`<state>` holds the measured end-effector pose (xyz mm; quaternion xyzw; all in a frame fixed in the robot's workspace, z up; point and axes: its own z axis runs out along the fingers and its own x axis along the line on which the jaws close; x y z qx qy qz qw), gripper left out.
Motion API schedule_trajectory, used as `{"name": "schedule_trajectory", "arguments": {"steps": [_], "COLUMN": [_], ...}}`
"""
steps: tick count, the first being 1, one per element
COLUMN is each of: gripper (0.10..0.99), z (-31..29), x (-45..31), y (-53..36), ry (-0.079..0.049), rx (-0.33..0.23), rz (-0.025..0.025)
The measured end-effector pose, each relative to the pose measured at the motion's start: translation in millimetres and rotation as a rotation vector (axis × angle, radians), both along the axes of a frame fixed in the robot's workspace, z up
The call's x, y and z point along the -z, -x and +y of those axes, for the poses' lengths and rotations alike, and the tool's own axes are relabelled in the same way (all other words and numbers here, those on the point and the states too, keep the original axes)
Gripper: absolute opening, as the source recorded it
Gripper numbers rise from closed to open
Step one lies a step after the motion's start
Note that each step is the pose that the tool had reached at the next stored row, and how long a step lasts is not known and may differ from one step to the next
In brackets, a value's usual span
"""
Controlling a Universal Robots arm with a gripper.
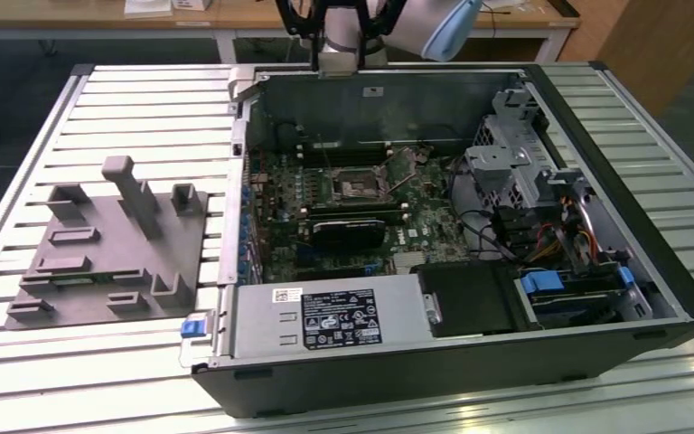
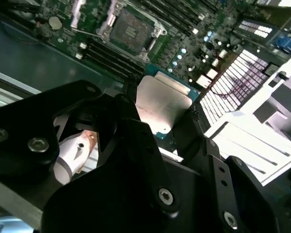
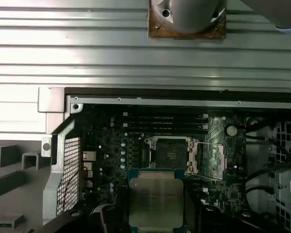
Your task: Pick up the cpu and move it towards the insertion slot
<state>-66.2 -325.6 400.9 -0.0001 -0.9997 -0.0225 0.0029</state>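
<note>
Second wrist view: pincer (image 2: 162, 119) grips the cpu (image 2: 160, 104); insertion slot (image 2: 130, 30) apart.

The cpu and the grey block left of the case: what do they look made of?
The cpu: likely metal on top, a dull silvery plate that catches light, on a greenish board edge. The gripper holds it. The grey block: probably plastic, matte and uniform grey, with no shine.
</note>
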Motion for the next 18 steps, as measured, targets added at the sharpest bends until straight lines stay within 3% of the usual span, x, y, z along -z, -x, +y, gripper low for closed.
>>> {"name": "schedule_trajectory", "arguments": {"steps": [11, 18], "gripper": [0.541, 0.541], "z": [0.8, 0.9], "x": [1.4, 1.5], "y": [-48.7, -52.6], "ry": [0.0, 0.0], "rx": [0.0, 0.0], "rz": [0.0001, 0.0]}}
